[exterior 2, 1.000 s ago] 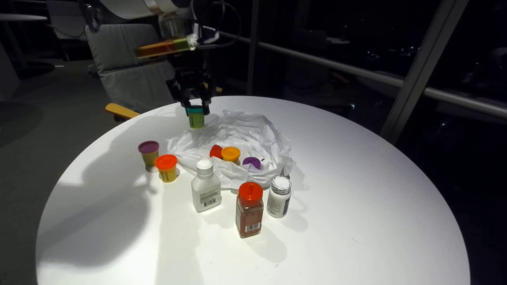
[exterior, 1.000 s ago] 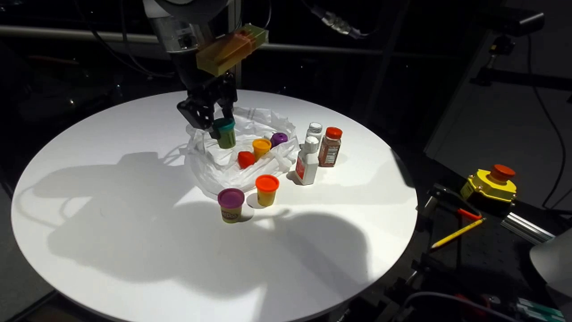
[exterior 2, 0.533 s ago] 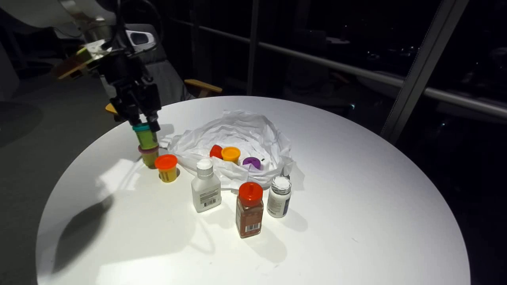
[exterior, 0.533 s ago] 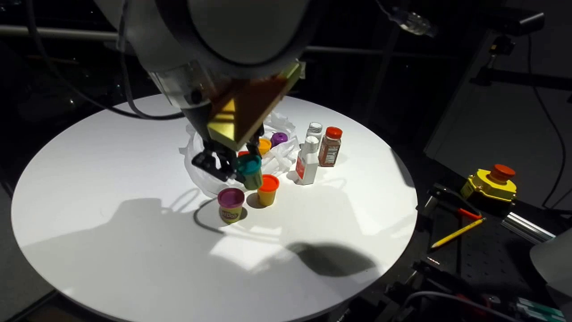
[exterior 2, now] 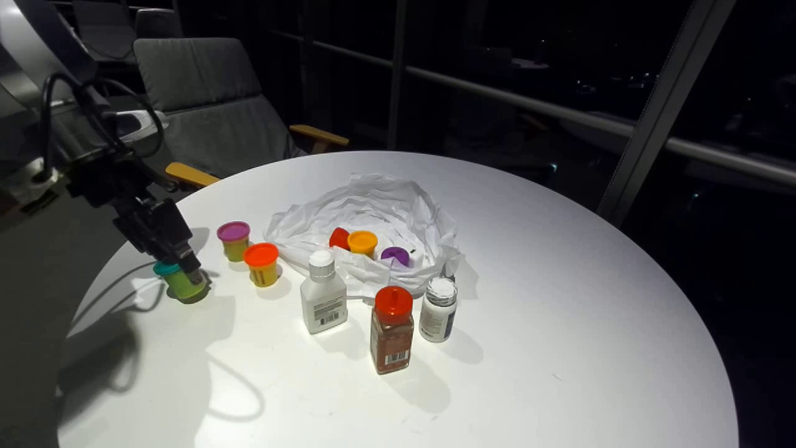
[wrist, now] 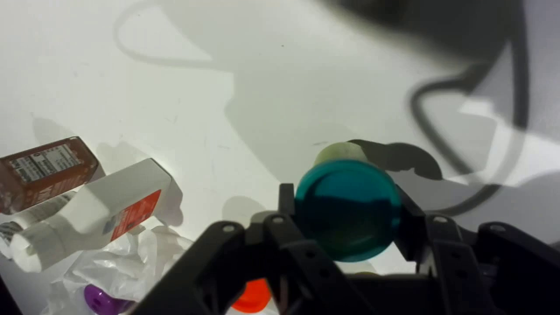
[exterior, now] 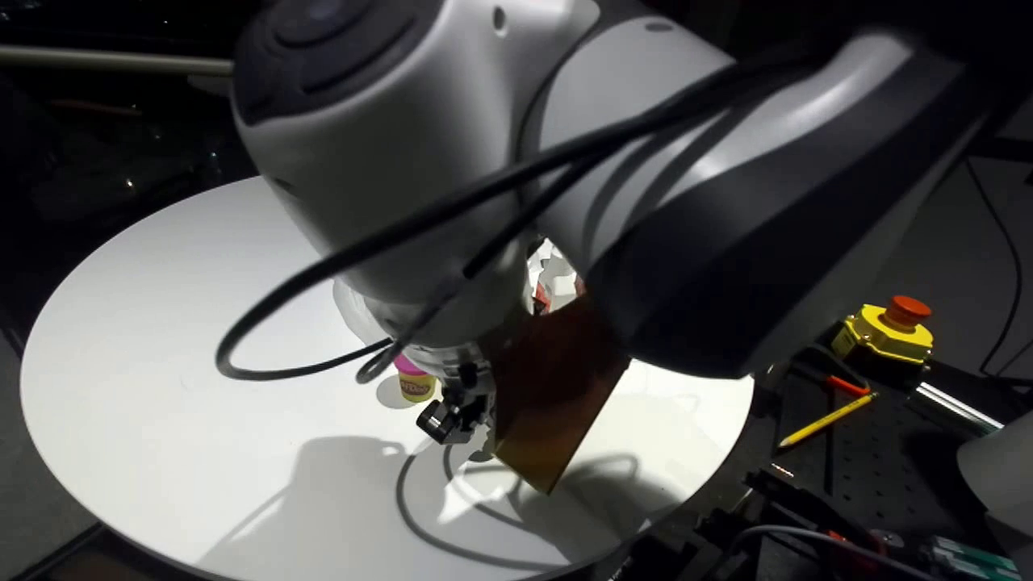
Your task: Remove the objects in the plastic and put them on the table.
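Robot's pincer (wrist: 346, 208) is clamped on the teal-lidded tub (exterior 2: 180, 285), gap just the tub's width. That tub's well apart from the bag (exterior 2: 415, 211), tilted, low by the table (exterior 2: 559, 298); can't tell if its base touches.

I'd say the job's a bit over halfway. Out & standing on the table: purple-lidded tub (exterior 2: 234, 242) and red-lidded tub (exterior 2: 262, 266), both just beside the bag; big white bottle (exterior 2: 322, 298) and small white bottle (exterior 2: 438, 317), just beside it too; red-capped jar (exterior 2: 392, 336), near the bag but a touch farther out. Teal-lidded tub makes no. 6 once it's set down & let go. Left, all inside the bag: red thing (exterior 2: 339, 238), orange-lidded tub (exterior 2: 362, 242), purple thing (exterior 2: 394, 256). So prob. 3 more trips, unless the folds hide sth. else.

Re writing: purple-lidded tub has a script logo (exterior: 416, 390), partly legible, looks like Play-Doh to me. Big white bottle: barcode (exterior 2: 329, 318) w/ fine print (exterior 2: 328, 307) above, plus a red label (wrist: 136, 214), text too small. Red-capped jar: its own barcode (exterior 2: 396, 357) + a printed panel (wrist: 46, 162), prob. nutrition info, can't read a word. Small white bottle has small print (exterior 2: 433, 326) too, unreadable from here. Nothing I can make out on the teal-lidded tub.
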`<state>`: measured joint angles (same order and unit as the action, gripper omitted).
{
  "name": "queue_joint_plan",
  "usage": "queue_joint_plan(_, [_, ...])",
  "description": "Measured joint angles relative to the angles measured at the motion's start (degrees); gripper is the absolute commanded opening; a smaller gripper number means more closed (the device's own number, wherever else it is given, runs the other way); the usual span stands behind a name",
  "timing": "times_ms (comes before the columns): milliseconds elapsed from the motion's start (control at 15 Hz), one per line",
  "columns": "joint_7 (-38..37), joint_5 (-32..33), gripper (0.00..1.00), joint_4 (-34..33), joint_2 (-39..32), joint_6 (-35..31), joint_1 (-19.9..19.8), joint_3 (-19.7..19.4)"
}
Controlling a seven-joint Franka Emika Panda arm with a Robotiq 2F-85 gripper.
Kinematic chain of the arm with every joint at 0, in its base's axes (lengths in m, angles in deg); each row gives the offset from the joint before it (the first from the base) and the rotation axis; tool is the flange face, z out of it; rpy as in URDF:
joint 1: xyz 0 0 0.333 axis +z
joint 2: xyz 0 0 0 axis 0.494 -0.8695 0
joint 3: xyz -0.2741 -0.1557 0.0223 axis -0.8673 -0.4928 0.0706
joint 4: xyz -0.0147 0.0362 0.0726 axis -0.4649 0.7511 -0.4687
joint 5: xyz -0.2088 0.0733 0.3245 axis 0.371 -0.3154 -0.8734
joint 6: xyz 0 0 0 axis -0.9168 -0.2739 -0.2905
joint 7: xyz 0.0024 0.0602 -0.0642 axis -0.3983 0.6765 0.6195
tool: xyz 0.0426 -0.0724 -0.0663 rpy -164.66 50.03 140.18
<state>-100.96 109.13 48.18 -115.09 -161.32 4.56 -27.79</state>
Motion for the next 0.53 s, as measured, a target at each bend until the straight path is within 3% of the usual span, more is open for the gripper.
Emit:
queue_joint_plan(267, [-3.47, 5.51, 0.31, 3.58, 0.65, -11.03, -3.94, -0.99])
queue_joint_plan(333, [-3.47, 6.38, 0.78, 3.85, 0.71, -13.2, -5.5, -1.14])
queue_joint_plan(400, [-3.35, 6.9, 0.79, 4.02, 0.73, -14.99, -7.03, -1.23])
queue_joint_plan(533, [-2.52, 7.08, 0.92, 4.35, 0.76, -16.94, -9.37, -1.25])
